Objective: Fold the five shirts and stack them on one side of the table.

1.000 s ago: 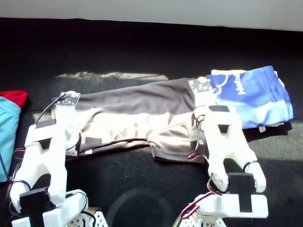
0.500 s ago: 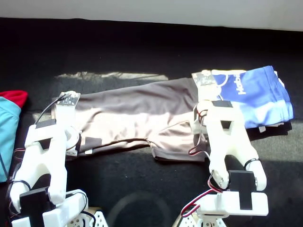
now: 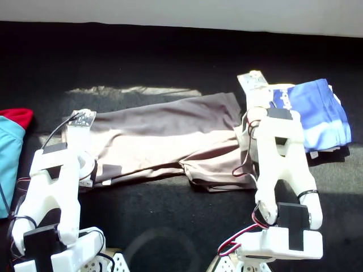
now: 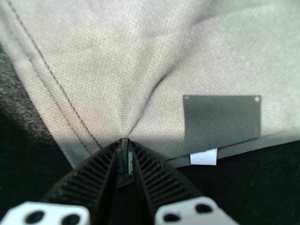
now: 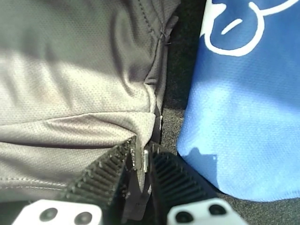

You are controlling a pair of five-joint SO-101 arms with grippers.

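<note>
A: What lies on the black worktop [image 3: 170, 56] now?

B: The grey shirt [image 3: 164, 136] is the biggest thing. It lies across the middle, stretched sideways between the two tools, and its near edge is bunched into folds at the right end. The blue shirt [image 3: 317, 113], already folded, lies at the right side, just beside the grey one. At the left edge I see a teal shirt [image 3: 8, 153], and a red shirt [image 3: 17, 116] touches it.

A: And the tools?

B: The left tool [image 4: 124, 154] is closed narrow on the grey shirt, where a seam runs in, and creases spread out from the pinch. The right tool [image 5: 139, 157] is also closed. It holds the opposite end of the same shirt, just beside the blue one.

A: How will this cloth behave?

B: I judge it light and very soft, a thin mesh knit, perhaps a little slippery. It will sag and wrinkle wherever nothing holds it. So it is better to take it at hems or corners, both ends together, lightly stretched. The small white tag [image 4: 203, 158] beside the dark patch [image 4: 221, 117] marks an edge, I think.
</note>
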